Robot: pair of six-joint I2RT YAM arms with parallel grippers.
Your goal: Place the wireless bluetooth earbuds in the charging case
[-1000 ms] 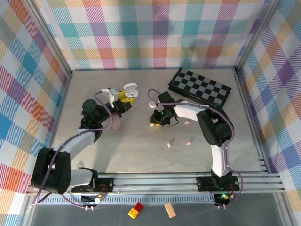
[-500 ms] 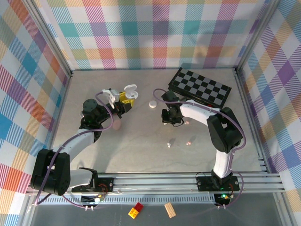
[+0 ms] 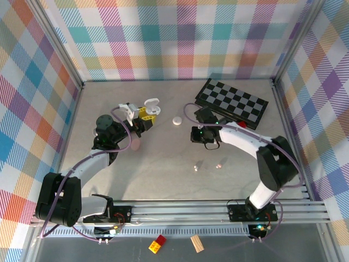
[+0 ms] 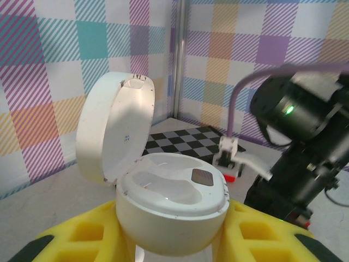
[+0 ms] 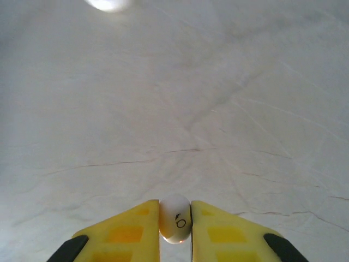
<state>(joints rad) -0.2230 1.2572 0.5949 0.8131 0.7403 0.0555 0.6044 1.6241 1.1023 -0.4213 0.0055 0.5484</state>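
Note:
My left gripper is shut on the base of a white charging case. Its lid stands open and both wells show bare. The case sits at the table's back left. My right gripper is low over the table's middle, shut on one small white earbud pinched between its yellow fingers. Two more earbuds, one white and one pale pink, lie loose on the table nearer the front.
A white pebble-like case lies between the grippers, and a pink one lies by the left arm. A black-and-white checkerboard sits at the back right. Beside the right arm is a small red piece.
The right gripper swung right, away from the white pebble, and rose with an earbud; that earbud is now between its fingers. The left gripper and case stayed put.

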